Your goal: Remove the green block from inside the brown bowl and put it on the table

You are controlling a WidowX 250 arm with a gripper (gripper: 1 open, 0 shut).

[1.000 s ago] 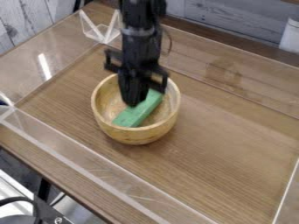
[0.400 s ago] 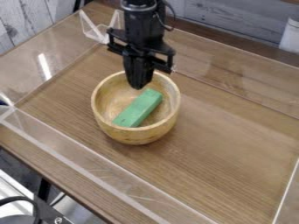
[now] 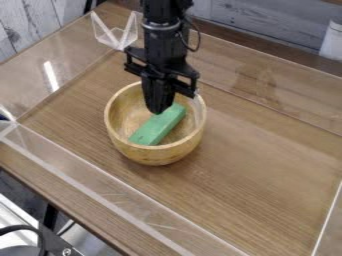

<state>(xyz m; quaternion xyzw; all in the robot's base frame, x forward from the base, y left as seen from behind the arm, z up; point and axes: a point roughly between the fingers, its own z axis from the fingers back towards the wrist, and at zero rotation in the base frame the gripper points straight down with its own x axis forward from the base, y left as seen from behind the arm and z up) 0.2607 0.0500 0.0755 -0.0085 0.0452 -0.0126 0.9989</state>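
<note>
Green block [image 3: 156, 127] lies inside the brown bowl [image 3: 123, 143], just below the jaws. Gripper [image 3: 158, 106] points down with its jaws pressed together, holding nothing.

The arm [image 3: 163, 25] runs out past the top edge, so its upper part and base are not shown. The hand [image 3: 159, 106] reaches down into the bowl [image 3: 127, 146] and covers the block's [image 3: 154, 129] upper end; whether its tips touch the block cannot be told. The fingers [image 3: 158, 96] read as one dark mass, too blurred to separate. The bowl's far rim is partly hidden behind the hand. The desk [image 3: 254, 150] is cut off at the right and bottom edges. The clear walls [image 3: 80, 170] are faint, their near corner lost at the lower left, where dark shapes under the desk are too unclear to name.
</note>
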